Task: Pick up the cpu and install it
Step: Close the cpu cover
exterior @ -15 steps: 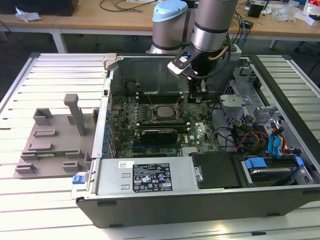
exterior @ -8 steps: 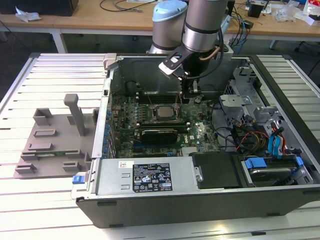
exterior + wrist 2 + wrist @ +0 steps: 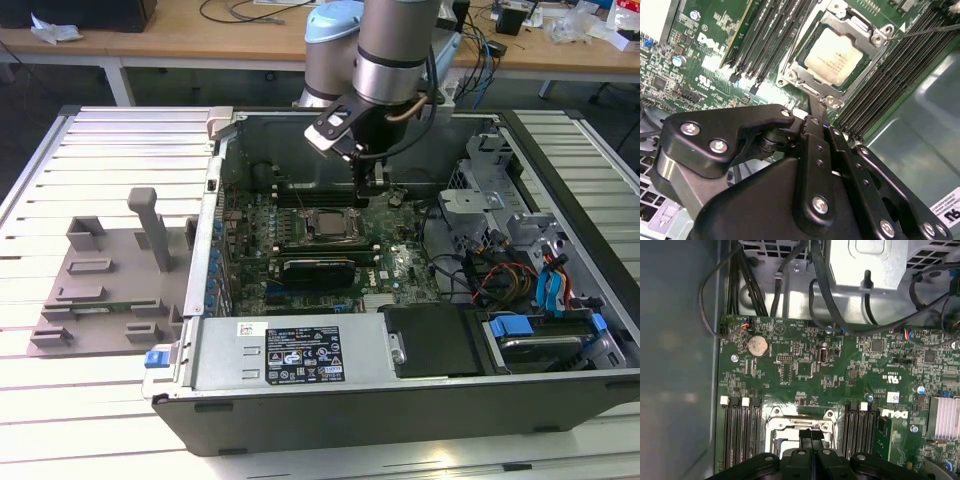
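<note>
Now I judge the install nearly done: the cpu (image 3: 834, 56) lies in the motherboard socket (image 3: 805, 80), between the memory slot banks (image 3: 767, 35). My hand (image 3: 816, 109) hovers just above the socket's near edge, fingers pressed together on nothing. The next move calls for care around the socket frame. The second wrist view shows the chip's silver top; the exterior view shows the open computer case (image 3: 300, 360) on the slatted tabletop (image 3: 100, 150).

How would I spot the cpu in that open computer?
Start at the open computer case and find the green motherboard on its floor. In the metal socket frame between the black memory slots sits the cpu, the one flat, pale, shiny square there.
</note>
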Action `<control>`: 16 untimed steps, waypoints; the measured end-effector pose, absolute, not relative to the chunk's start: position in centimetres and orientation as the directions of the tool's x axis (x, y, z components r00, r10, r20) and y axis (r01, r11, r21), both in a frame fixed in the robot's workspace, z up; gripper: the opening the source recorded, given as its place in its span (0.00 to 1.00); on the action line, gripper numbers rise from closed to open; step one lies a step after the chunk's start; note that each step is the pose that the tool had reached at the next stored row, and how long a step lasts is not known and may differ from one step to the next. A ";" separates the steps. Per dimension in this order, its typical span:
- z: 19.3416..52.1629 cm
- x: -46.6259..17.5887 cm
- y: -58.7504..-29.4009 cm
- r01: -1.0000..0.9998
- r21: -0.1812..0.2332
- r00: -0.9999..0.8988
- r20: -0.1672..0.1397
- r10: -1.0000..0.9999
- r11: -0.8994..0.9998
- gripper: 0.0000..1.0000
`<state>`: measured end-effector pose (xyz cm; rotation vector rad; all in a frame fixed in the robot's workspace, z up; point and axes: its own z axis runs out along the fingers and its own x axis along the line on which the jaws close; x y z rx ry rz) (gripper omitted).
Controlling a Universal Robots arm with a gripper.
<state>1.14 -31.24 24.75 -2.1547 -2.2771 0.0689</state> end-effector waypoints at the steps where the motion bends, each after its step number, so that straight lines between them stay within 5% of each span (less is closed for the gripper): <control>1: 24.6 0.5 -31.2 0.998 -0.036 -0.056 -0.026 0.998 0.055 0.11; 16: 21.4 -2.9 -31.2 0.998 -0.036 -0.056 -0.026 0.998 0.055 0.11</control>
